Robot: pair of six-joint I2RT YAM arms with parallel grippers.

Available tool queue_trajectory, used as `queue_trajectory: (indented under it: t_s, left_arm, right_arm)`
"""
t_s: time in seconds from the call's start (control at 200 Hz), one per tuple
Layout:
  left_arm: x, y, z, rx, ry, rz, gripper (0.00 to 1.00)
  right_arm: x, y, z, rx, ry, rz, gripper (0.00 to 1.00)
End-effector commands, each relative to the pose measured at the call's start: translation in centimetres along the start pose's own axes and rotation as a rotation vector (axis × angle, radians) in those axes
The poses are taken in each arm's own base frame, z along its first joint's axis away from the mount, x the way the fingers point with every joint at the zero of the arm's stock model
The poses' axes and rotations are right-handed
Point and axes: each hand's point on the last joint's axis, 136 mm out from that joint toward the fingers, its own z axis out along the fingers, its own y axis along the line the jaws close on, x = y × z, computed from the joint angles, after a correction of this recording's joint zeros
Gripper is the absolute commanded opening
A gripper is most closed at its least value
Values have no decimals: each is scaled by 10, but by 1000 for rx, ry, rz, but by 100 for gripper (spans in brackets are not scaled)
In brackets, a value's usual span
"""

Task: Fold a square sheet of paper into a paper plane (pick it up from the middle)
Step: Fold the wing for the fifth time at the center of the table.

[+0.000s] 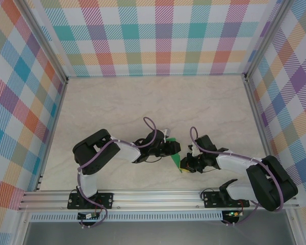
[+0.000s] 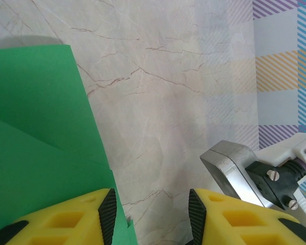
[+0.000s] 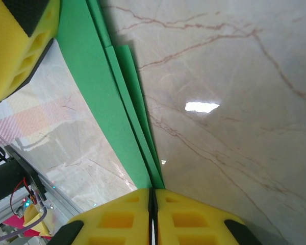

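Observation:
The green sheet of paper (image 1: 176,159), folded into several layers, lies between the two arms near the table's front middle. My right gripper (image 3: 152,196) is shut on the narrow end of the folded paper (image 3: 99,97), and the layers run edge-on away from its fingers. My left gripper (image 2: 151,217) stands open. The paper (image 2: 35,132) lies flat on the left in that view, its edge just inside the left finger pad (image 2: 108,213), with bare table between the pads. From above, the left gripper (image 1: 172,149) and the right gripper (image 1: 186,164) nearly meet.
The marble-patterned table (image 1: 158,102) stretches behind the arms to checkered walls (image 1: 158,35). A metal rail (image 1: 158,196) runs along the near edge. A silver and black part of the right arm (image 2: 234,166) is close by the left gripper's right finger.

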Motion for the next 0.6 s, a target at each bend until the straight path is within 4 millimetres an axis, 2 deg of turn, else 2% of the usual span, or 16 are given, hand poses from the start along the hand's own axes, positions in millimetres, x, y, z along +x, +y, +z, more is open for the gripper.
queue_trajectory:
  t_s: [0.0, 0.06, 0.11, 0.22, 0.31, 0.375, 0.475, 0.545, 0.595]
  left_arm:
    - [12, 47, 1, -149, 45, -54, 44]
    - [12, 46, 1, -147, 46, -55, 44]
    - [12, 47, 2, -152, 48, -57, 44]
    - [12, 47, 3, -154, 53, -58, 44]
    - [13, 47, 3, -154, 57, -57, 44]
    - [13, 47, 3, -156, 59, -55, 44]
    - [13, 48, 4, -158, 63, -55, 44]
    - [13, 47, 6, -157, 66, -56, 44]
    - [13, 46, 6, -154, 67, -57, 44]
  right_arm:
    - [26, -40, -1, 157, 78, 95, 9]
    - [27, -46, -1, 188, 84, 106, 10]
    - [28, -50, -2, 217, 87, 116, 14]
    - [24, -40, -7, 188, 62, 95, 17]
    - [15, -21, -20, 140, -8, 47, 24]
    - [7, -7, -31, 108, -71, 11, 25]
    - [-1, 19, -40, 8, -119, -41, 21]
    - [-4, 40, -38, -91, -106, -71, 14]
    - [-7, 48, -34, -131, -87, -72, 8]
